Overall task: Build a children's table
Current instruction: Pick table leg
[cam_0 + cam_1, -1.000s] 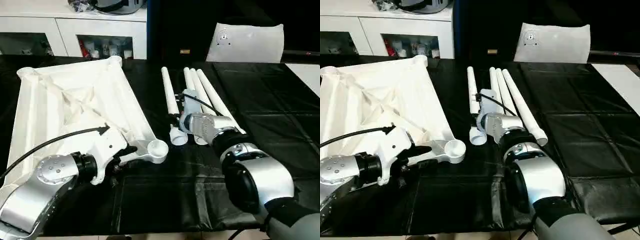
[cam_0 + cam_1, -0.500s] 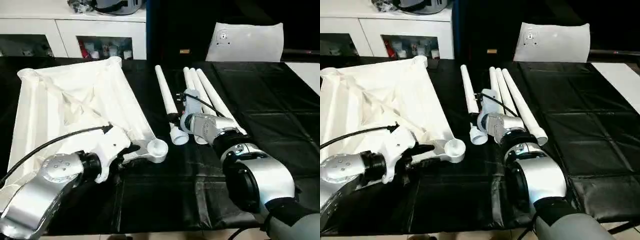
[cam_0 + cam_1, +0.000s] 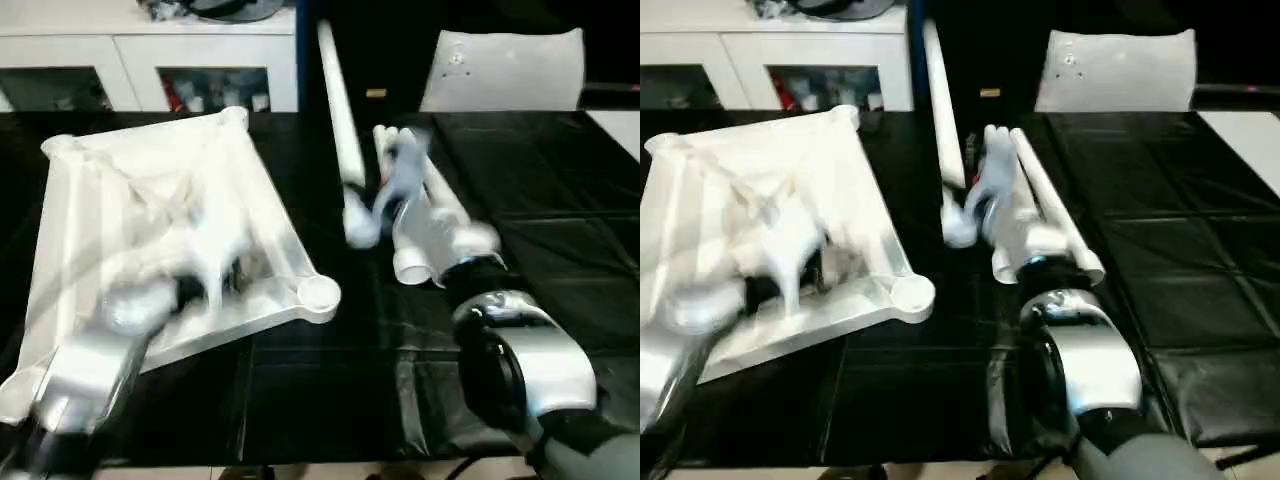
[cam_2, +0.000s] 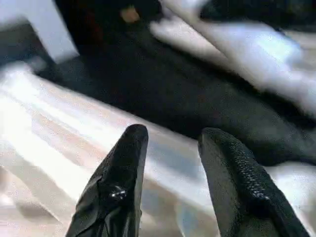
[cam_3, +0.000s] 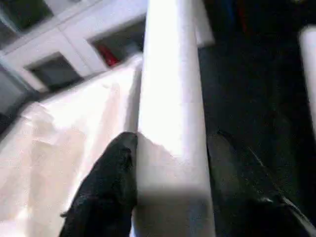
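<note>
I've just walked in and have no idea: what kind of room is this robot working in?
Probably an indoor workshop or lab. A large work surface under a black cover holds an upturned white plastic table top and loose legs, with a white cabinet of cluttered shelves behind.

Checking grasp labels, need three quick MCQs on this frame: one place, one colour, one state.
1. Where is the top?
A. on the black surface, on the robot's left
B. on the cabinet
C. on the floor

2. What colour is the leg between the right gripper's fingers?
A. black
B. red
C. white

3. What state is the right gripper in?
A. open, empty
B. shut on the leg
C. shut on the top

Key:
1 A: the top lies ribs up on the black surface.
2 C: the leg is white.
3 B: the right gripper has a finger on each side of the leg, held up off the surface.
</note>
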`<state>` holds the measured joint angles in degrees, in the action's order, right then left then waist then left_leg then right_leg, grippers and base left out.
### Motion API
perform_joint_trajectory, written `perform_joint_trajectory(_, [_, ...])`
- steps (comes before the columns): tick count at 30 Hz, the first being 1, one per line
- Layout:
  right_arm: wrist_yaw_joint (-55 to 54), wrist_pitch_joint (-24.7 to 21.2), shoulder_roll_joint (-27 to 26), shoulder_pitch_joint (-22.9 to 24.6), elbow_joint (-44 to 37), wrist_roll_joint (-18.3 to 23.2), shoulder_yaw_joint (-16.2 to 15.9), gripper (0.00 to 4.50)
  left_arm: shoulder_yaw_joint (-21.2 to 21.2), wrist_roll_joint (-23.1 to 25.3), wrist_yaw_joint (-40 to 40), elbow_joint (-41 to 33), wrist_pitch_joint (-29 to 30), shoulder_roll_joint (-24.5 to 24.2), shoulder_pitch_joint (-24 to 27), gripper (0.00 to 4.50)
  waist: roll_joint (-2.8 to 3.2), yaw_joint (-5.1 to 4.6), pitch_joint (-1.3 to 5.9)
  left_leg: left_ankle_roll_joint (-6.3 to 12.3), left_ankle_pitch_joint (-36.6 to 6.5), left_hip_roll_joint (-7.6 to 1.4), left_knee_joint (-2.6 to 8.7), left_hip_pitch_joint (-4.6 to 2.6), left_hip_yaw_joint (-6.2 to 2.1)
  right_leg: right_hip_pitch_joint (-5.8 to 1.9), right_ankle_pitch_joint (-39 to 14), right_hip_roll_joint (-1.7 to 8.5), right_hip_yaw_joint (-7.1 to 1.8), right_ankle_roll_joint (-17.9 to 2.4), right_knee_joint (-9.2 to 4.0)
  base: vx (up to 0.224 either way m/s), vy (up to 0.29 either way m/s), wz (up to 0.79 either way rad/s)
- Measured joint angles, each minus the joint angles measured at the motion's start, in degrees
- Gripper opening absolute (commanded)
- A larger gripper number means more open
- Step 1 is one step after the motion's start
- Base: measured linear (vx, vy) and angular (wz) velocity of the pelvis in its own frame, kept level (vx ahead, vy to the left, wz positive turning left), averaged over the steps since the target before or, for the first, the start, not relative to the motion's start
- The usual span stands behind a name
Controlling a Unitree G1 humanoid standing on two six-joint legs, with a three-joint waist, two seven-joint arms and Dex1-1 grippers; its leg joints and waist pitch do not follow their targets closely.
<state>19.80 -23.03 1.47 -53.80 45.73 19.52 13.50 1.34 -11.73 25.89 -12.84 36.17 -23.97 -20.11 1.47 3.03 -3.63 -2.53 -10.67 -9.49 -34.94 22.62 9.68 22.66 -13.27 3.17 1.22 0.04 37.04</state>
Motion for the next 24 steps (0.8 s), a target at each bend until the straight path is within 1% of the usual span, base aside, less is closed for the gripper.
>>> perform_joint_trajectory(2, [3.02, -2.03, 0.6, 2.48, -4.73, 2.86, 0.55, 1.83, -2.34, -2.3, -1.09, 0.54, 0.65, 2.71, -1.95, 2.28, 0.02, 0.15, -0.01, 0.01, 0.0, 0.01, -0.02, 0.0, 0.01, -0.01, 0.02, 0.01, -0.01, -0.03, -0.01, 0.0, 0.0, 0.0])
perform_joint_trajectory(3, [5.18, -3.25, 1.09, 4.47, -8.28, 4.64, 0.5, 1.83, -3.41, -4.0, -1.43, 1.06, 1.49, 4.29, -3.21, 2.32, 0.01, 0.35, 0.0, 0.01, 0.0, 0.0, -0.02, 0.01, 0.01, 0.0, 0.04, 0.01, 0.0, -0.07, -0.02, 0.0, 0.0, 0.0])
perform_joint_trajectory(4, [8.47, -3.35, 1.93, 8.02, -13.36, 6.49, 0.27, 1.83, -4.14, -5.53, -1.41, 1.62, 2.06, 6.38, -4.71, 2.32, -0.06, 0.96, 0.0, 0.06, 0.04, -0.02, -0.03, 0.06, -0.01, -0.05, 0.04, 0.03, 0.1, -0.08, -0.04, 0.0, 0.0, 0.0])
perform_joint_trajectory(5, [12.08, -3.55, 2.3, 11.36, -17.86, 8.47, 0.01, 1.83, -4.36, -7.01, -1.17, 1.94, 2.39, 7.53, -6.11, 2.59, -0.05, 1.36, -0.01, 0.08, 0.04, -0.03, -0.04, 0.08, 0.04, -0.02, 0.05, 0.06, 0.09, -0.07, -0.05, 0.0, 0.0, 0.0])
perform_joint_trajectory(6, [13.77, -3.78, 2.31, 12.43, -19.27, 9.45, -0.23, 1.83, -4.37, -7.77, -1.09, 1.94, 2.44, 7.78, -6.76, 2.69, 0.0, 1.36, -0.03, 0.11, 0.06, -0.02, -0.06, 0.08, 0.06, -0.01, 0.07, 0.07, 0.07, -0.07, -0.03, 0.0, 0.0, 0.0])
perform_joint_trajectory(8, [17.83, -5.29, 4.1, 16.49, -24.98, 11.6, -0.64, 1.82, -5.01, -11.66, -0.23, 2.55, 3.53, 11.28, -8.76, 2.68, 0.0, 1.6, -0.02, 0.17, 0.1, -0.02, -0.07, 0.08, 0.08, -0.01, 0.11, 0.08, 0.07, -0.12, -0.05, 0.0, 0.0, 0.0])
perform_joint_trajectory(9, [19.6, -6.52, 4.74, 18.56, -27.9, 12.87, -0.68, 1.82, -5.32, -13.76, 0.18, 2.67, 4.09, 12.91, -9.29, 2.79, 0.01, 1.81, -0.02, 0.17, 0.1, -0.02, -0.07, 0.08, 0.08, -0.01, 0.12, 0.08, 0.07, -0.13, -0.04, 0.0, 0.0, 0.0])
perform_joint_trajectory(10, [21.23, -7.69, 5.12, 20.35, -30.21, 14.18, -0.82, 1.82, -5.68, -15.7, 0.35, 2.66, 4.7, 14.25, -9.67, 2.79, 0.0, 1.95, -0.02, 0.17, 0.11, -0.02, -0.08, 0.08, 0.08, -0.02, 0.13, 0.08, 0.07, -0.13, -0.04, 0.0, 0.0, 0.0])
perform_joint_trajectory(11, [22.67, -8.99, 5.17, 21.83, -32.18, 15.5, -1.09, 1.82, -6.29, -17.86, 0.57, 2.71, 5.64, 15.28, -10.13, 3.08, 0.01, 1.84, -0.02, 0.17, 0.13, -0.03, -0.08, 0.06, 0.09, 0.0, 0.16, 0.08, 0.06, -0.15, -0.01, 0.0, 0.0, 0.0])
perform_joint_trajectory(13, [23.51, -10.83, 5.48, 23.43, -34.55, 17.36, -1.02, 1.82, -7.21, -20.66, 0.72, 2.72, 7.03, 16.56, -10.83, 3.12, 0.07, 1.59, -0.03, 0.16, 0.18, -0.07, -0.07, 0.03, 0.09, 0.02, 0.22, 0.03, 0.04, -0.15, 0.01, 0.0, 0.0, 0.0])
perform_joint_trajectory(15, [24.87, -13.26, 6.1, 26.15, -39.22, 20.73, -0.78, 1.82, -9.42, -24.1, 0.34, 2.76, 8.78, 18.6, -11.66, 3.41, 0.1, 1.72, -0.02, 0.17, 0.2, -0.09, -0.05, 0.0, 0.09, -0.01, 0.22, 0.03, 0.06, -0.15, 0.01, 0.0, 0.0, 0.0])
perform_joint_trajectory(16, [25.59, -14.17, 6.23, 27.27, -41.26, 22.17, -0.81, 1.82, -10.47, -25.56, 0.0, 2.81, 9.29, 19.34, -11.95, 3.41, 0.11, 1.73, -0.01, 0.17, 0.2, -0.1, -0.04, -0.01, 0.08, -0.02, 0.22, 0.02, 0.07, -0.15, 0.0, 0.0, 0.0, 0.0])
perform_joint_trajectory(17, [26.22, -14.99, 6.22, 27.7, -42.55, 23.38, -0.92, 1.82, -11.26, -26.71, -0.2, 2.85, 9.81, 19.57, -12.01, 3.51, 0.13, 1.57, 0.0, 0.17, 0.2, -0.1, -0.05, -0.04, 0.09, -0.04, 0.23, 0.02, 0.05, -0.15, 0.0, 0.0, 0.0, 0.0])
perform_joint_trajectory(20, [27.32, -16.26, 6.61, 29.17, -45.79, 25.38, -1.53, 1.82, -12.85, -29.62, -0.6, 3.11, 10.57, 20.66, -12.07, 3.68, 0.13, 1.72, 0.0, 0.19, 0.22, -0.09, -0.06, -0.04, 0.09, -0.07, 0.23, 0.02, 0.05, -0.14, -0.03, 0.0, 0.0, 0.0])
perform_joint_trajectory(24, [28.13, -18.02, 6.6, 30.18, -47.13, 25.94, -2.88, 1.82, -13.9, -33.14, -0.74, 3.12, 11.96, 21.52, -13.08, 4.02, 0.13, 1.95, 0.0, 0.19, 0.22, -0.07, -0.06, -0.01, 0.09, -0.07, 0.23, 0.04, 0.06, -0.14, -0.05, 0.0, 0.0, 0.0])
